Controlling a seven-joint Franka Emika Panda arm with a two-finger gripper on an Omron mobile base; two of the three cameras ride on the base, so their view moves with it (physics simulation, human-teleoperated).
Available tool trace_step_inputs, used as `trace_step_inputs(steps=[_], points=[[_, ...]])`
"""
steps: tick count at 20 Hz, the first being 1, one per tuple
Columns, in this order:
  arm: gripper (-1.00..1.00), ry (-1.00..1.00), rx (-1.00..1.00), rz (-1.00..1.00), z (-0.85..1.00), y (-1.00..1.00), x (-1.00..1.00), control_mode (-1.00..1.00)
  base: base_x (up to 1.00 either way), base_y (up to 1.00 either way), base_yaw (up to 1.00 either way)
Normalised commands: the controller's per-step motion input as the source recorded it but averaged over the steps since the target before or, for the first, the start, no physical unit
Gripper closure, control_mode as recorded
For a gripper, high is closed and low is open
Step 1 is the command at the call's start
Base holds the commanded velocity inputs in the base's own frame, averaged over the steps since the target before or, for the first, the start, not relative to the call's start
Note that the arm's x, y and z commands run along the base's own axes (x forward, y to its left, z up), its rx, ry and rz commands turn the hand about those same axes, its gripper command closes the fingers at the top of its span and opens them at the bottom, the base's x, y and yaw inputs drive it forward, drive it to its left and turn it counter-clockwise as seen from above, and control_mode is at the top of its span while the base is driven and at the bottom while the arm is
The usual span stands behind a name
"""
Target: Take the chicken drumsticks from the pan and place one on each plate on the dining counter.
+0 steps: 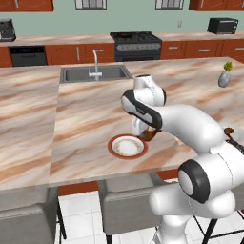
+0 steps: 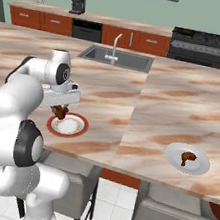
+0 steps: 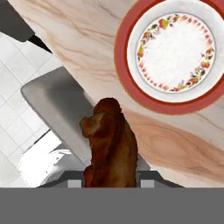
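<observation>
The gripper point(image 2: 61, 110) is closed on the second chicken drumstick point(image 3: 109, 144), near the red-rimmed plate point(image 3: 175, 52); the other drumstick point(image 2: 189, 157) lies on the plain plate point(image 2: 199, 167). Next I think: centre over the plate, lower, release

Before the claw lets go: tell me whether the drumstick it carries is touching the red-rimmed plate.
Apart. In the hand view the drumstick hangs in the shut claw off the red-rimmed plate's edge, with marble counter showing between them.

Black stove point(image 1: 136, 44) against far wall; coffee machine point(image 2: 76, 3) and toaster oven point(image 1: 222, 25) on wall counters; small vase point(image 1: 224, 77); grey stools point(image 1: 126, 205) on white tile.
</observation>
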Motion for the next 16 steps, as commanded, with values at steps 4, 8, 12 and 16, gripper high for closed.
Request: trace_step_inputs(steps=[4, 8, 12, 16], points=[[1.0, -0.13, 0.0, -0.01, -0.7, 0.05, 0.52, -1.0, 0.0, 0.0, 0.0], [1.0, -0.12, 0.0, 0.0, -0.63, 0.02, 0.52, -1.0, 0.0, 0.0, 0.0], [1.0, -0.1, 0.0, -0.01, -0.43, 0.07, 0.63, -1.0, 0.0, 0.0, 0.0], [1.0, -0.05, 0.0, -0.01, -0.26, 0.15, 0.75, -1.0, 0.0, 0.0, 0.0]])
